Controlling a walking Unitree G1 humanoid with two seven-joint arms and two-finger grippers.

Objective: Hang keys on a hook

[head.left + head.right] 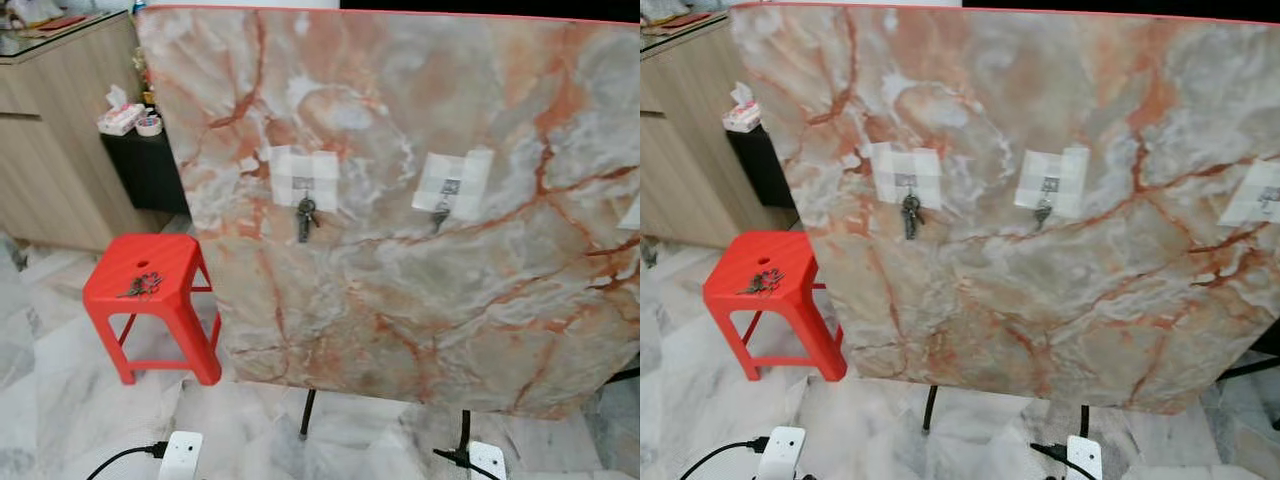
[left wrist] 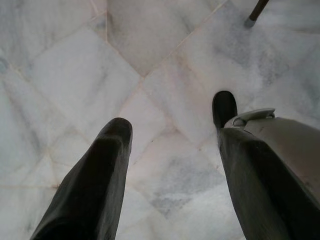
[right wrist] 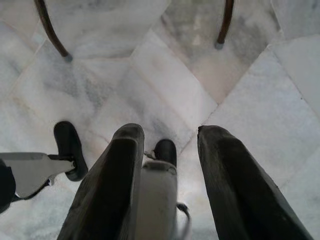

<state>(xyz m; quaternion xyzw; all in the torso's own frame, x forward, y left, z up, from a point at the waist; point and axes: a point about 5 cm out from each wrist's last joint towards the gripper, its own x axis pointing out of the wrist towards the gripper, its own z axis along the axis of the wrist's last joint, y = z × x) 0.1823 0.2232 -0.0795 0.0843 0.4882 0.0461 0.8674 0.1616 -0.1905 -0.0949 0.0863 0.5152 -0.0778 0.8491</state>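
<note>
Keys [image 1: 306,216], dark bunch, on hook [image 1: 303,184]

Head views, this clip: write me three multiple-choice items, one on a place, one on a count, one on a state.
1. Where do the loose keys lie?
A. on the red stool
B. on the floor
C. on the wooden cabinet

2. How many hooks on the marble board already carry keys?
A. none
B. one
C. two

3. How does the left gripper stand?
A. shut on keys
B. open, holding nothing
C. shut on a hook

Key: 1 A, the dark bunch rests on the stool's seat. 2 C, keys hang from the left hook and the middle hook. 3 B, the left wrist view shows its fingers apart over bare floor.
</note>
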